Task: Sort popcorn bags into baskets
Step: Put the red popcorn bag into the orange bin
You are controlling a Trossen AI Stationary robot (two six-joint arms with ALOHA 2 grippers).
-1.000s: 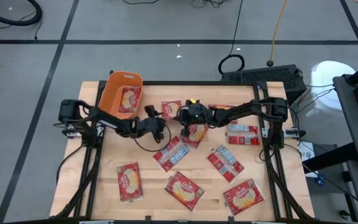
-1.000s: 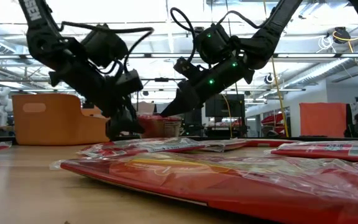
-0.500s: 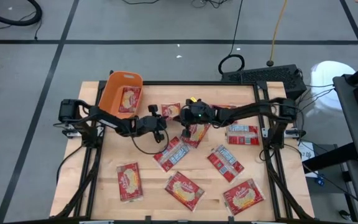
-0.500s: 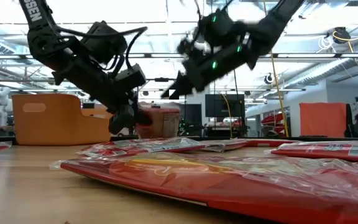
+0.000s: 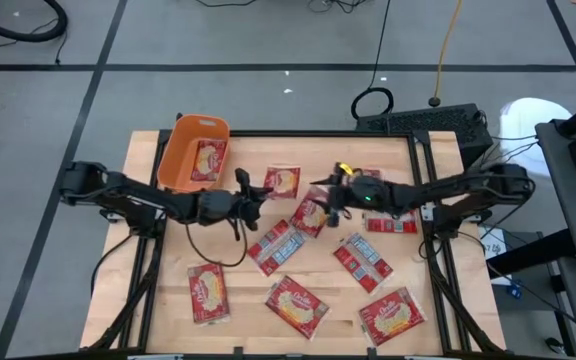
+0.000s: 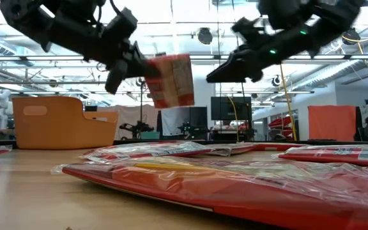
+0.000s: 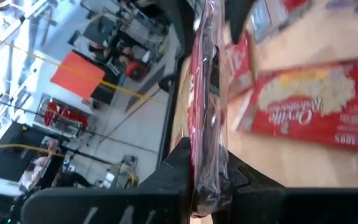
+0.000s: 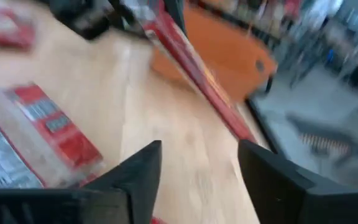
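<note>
My left gripper (image 5: 260,190) is shut on a red popcorn bag (image 5: 284,181), held in the air over the middle of the table's far half. The same bag (image 6: 171,80) hangs high in the low view. My right gripper (image 5: 320,195) stands open just to the bag's right, with nothing between its fingers (image 8: 135,180). The orange basket (image 5: 180,150) sits at the far left corner with one bag (image 5: 208,160) lying inside. Several more bags lie flat on the table. My left gripper pinches the bag between its two fingers at the edge nearest the arm (image 6: 152,71). The left wrist view shows the bag edge-on (image 7: 205,149) in the gap. The fingers come roughly level from the table's left. The bag is lifted clear and tilted, its printed face toward the near side.
Loose bags lie at the middle (image 5: 290,242), centre right (image 5: 363,258), far right (image 5: 388,218) and along the near edge (image 5: 208,292) (image 5: 296,305) (image 5: 393,315). One more (image 5: 311,212) lies under the two grippers. Black frame rails run along the table's sides.
My left gripper has taken hold of the bag and risen with it. The bag was low by the table and now hangs clear and tilted. My right gripper has drawn back from the bag toward the table's right edge and risen a little.
</note>
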